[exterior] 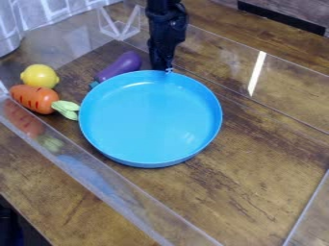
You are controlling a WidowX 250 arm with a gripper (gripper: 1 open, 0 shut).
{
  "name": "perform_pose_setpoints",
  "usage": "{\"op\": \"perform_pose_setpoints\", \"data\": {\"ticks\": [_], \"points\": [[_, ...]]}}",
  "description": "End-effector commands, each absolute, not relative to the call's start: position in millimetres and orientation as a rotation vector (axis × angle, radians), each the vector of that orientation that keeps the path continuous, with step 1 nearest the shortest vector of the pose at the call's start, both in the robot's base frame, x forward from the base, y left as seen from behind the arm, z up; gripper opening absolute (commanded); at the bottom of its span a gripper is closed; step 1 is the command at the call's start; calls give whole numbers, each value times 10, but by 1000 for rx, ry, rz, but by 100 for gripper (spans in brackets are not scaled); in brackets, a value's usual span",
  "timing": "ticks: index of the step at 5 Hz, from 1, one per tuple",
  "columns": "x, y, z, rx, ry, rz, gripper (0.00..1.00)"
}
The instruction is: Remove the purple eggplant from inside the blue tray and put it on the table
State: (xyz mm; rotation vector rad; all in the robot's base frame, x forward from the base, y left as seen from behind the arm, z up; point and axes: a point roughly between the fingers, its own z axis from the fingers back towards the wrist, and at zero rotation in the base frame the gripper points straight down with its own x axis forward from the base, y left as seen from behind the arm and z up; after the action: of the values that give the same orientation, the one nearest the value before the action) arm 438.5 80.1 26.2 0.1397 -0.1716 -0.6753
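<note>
The purple eggplant (122, 64) lies on the table (264, 154) just outside the far left rim of the blue tray (150, 117), which holds nothing. My black gripper (162, 65) points down at the tray's far rim, right of the eggplant. Its fingers are shut with nothing between them.
A yellow lemon (40, 76) and an orange carrot with green leaves (37, 99) lie on the table left of the tray. Clear upright walls enclose part of the tabletop. White objects stand at the far left edge.
</note>
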Motion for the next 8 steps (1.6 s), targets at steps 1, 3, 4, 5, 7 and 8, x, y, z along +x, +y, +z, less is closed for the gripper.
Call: {"op": "perform_pose_setpoints", "data": {"ticks": [1,3,4,5,7,8], "points": [[4517,618,774,184,-280,-722,0],[4520,509,837,174,-286,-763,0],[4522,435,863,169,-292,-788,0],[4528,362,878,164,-297,-814,0],[4534,267,859,155,-307,-868,0],[4527,220,849,151,-312,-896,0]]}}
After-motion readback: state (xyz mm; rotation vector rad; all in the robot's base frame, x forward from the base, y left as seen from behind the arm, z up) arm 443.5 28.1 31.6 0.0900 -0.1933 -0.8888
